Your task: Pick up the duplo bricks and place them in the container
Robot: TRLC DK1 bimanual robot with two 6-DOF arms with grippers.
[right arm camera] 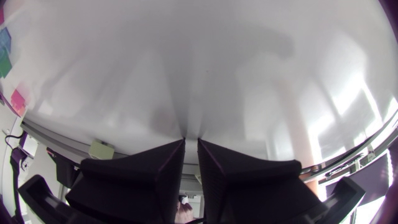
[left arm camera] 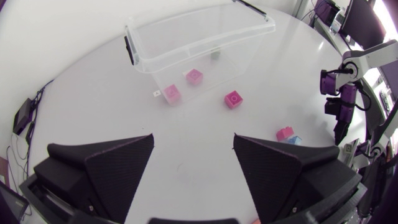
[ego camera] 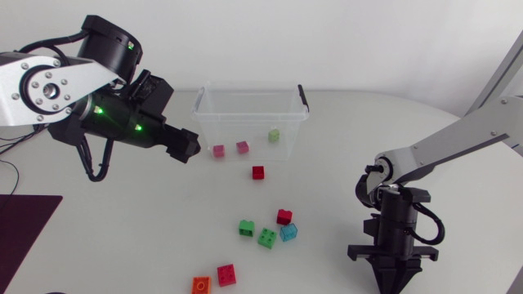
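Left gripper (ego camera: 185,148), spread and empty, hangs beside the container (ego camera: 253,88) — between picks, I judge. Next it must drop over the red brick (ego camera: 258,171) just outside the container; right gripper (ego camera: 392,276), clenched on nothing, sits well apart.

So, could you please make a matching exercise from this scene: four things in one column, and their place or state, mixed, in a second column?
Column 1
1. light green brick
2. orange brick
3. left gripper
4. right gripper

Column 2
a. shut, holding nothing
b. inside the container
c. open, beside the container
d. the brick farthest from the container

Pairs: 1-b, 2-d, 3-c, 4-a
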